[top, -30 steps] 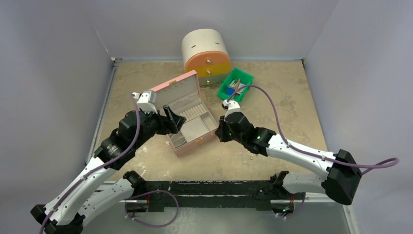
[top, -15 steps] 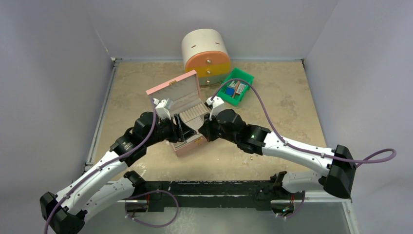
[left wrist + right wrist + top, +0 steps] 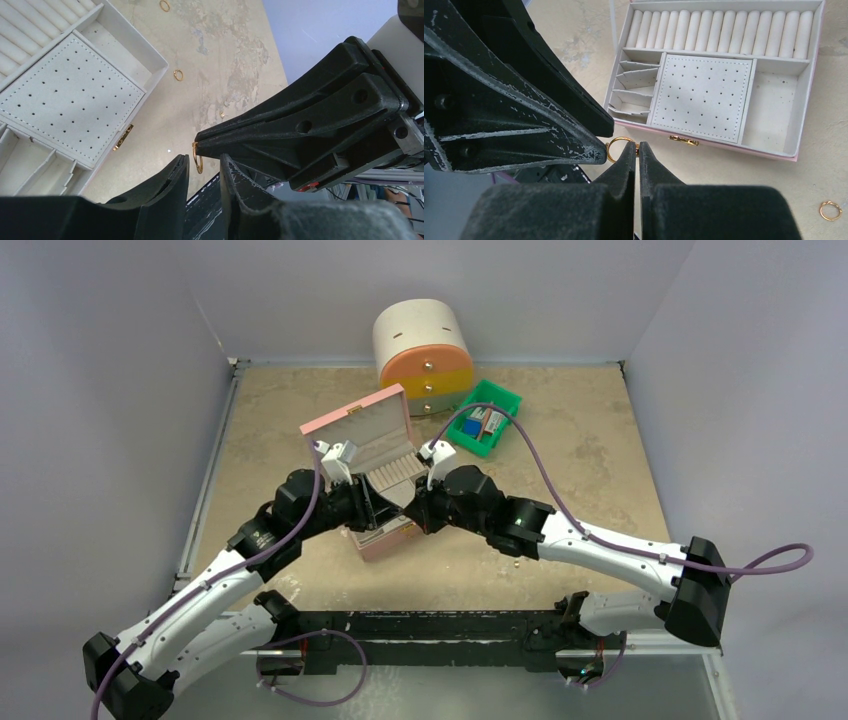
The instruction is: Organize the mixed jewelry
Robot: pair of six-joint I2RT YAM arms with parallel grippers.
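Three grey walls (image 3: 300, 290) enclose a mottled tabletop (image 3: 600, 460) bearing gold rings (image 3: 178, 75).

Even diffuse light, soft shadows, no glare. Wrist views: near fingers (image 3: 574, 210) blurred, gold ring (image 3: 609, 149) and table (image 3: 724, 170) sharp.

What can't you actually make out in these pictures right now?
- Top view: small gold-coloured ring pinched by the right end effector: too small, masked by both end effectors.
- Left wrist view: whether the left end effector touches it: unclear.
- Top view: green plastic bin contents: blurred.
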